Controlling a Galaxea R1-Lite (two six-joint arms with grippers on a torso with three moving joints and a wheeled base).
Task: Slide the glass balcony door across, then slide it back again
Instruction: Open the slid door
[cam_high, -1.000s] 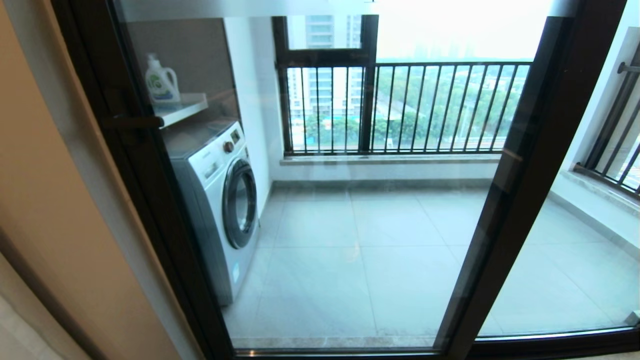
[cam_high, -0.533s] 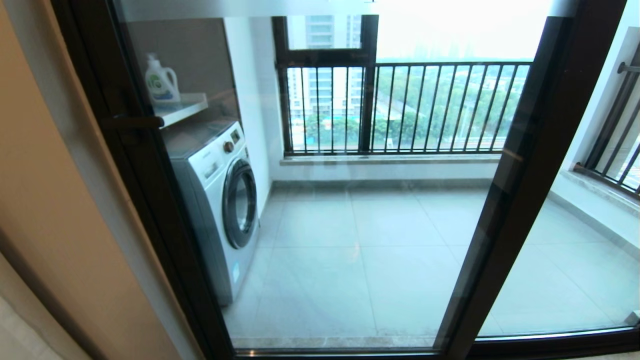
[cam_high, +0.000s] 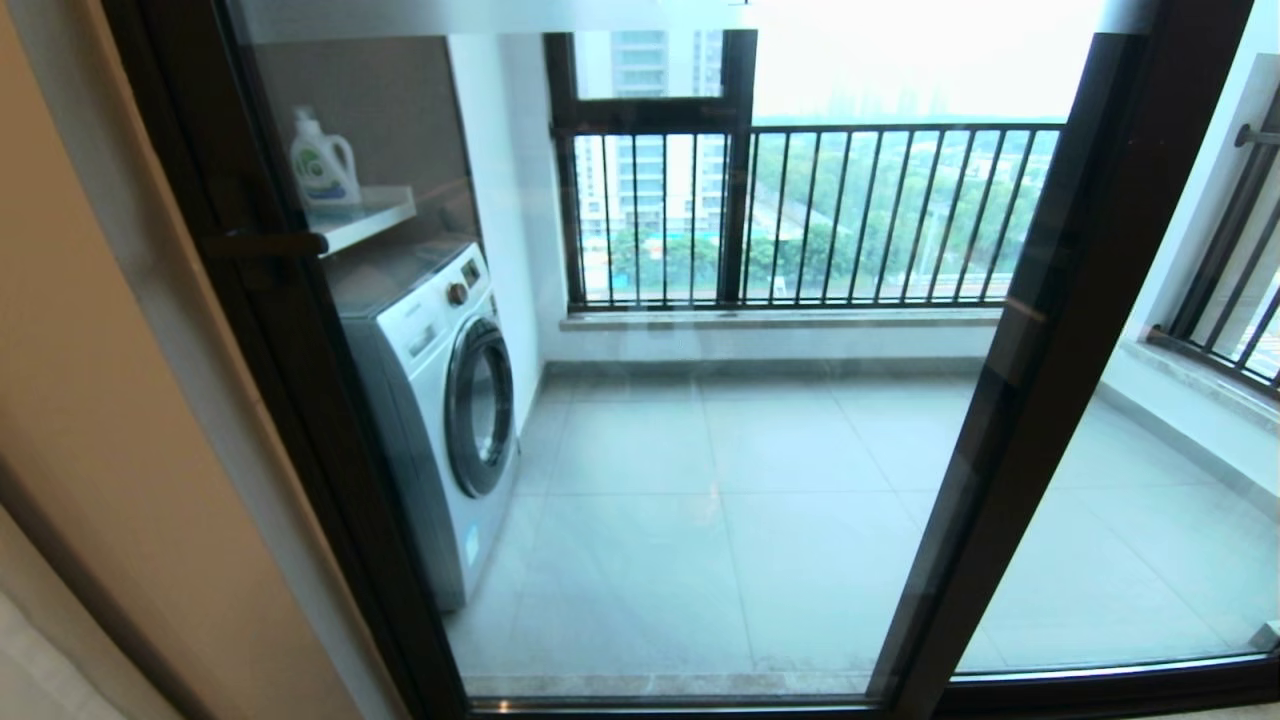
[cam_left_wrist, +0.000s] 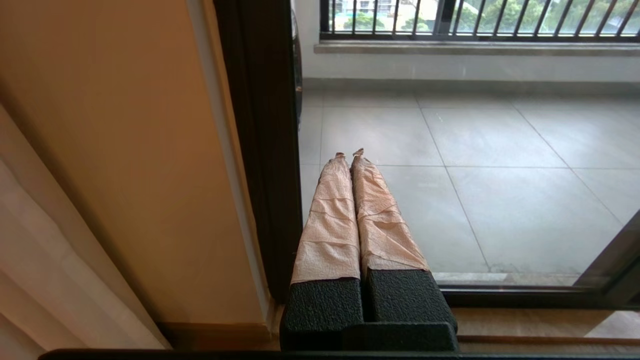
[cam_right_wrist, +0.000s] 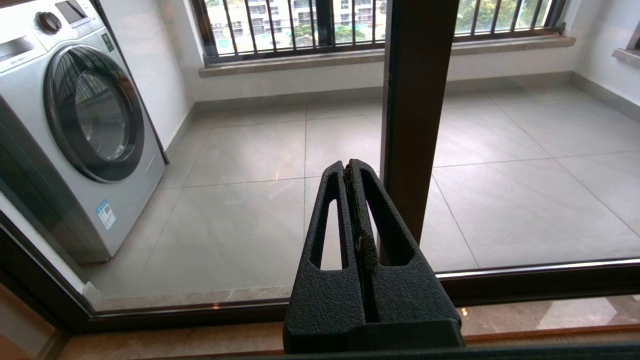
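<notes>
Glass balcony door (cam_high: 700, 450), a tall clear pane in a dark brown metal frame, fills most of the head view. Its left stile sits against the tan wall (cam_high: 110, 420), and a slim dark handle (cam_high: 262, 243) sticks out from that stile. Its right stile (cam_high: 1040, 330) crosses in front of another dark-framed glass pane (cam_high: 1130, 540).

Behind the glass stands a silver washing machine with a round door (cam_high: 440, 400) on the grey tiled balcony floor (cam_high: 700, 560). A white bottle with a green label (cam_high: 322, 165) stands on a white shelf (cam_high: 365, 215) above it. The label's writing is too small to read. A small blue sticker (cam_right_wrist: 106, 214) on the machine shows best in the right wrist view, and its words are too small too.

Neither arm shows in the head view. The left gripper (cam_left_wrist: 350, 155), wrapped in pale tape, has its fingers pressed together and points at the glass near the left stile. The black right gripper (cam_right_wrist: 350, 172) is also pressed together, holding nothing, just beside the brown right stile.
</notes>
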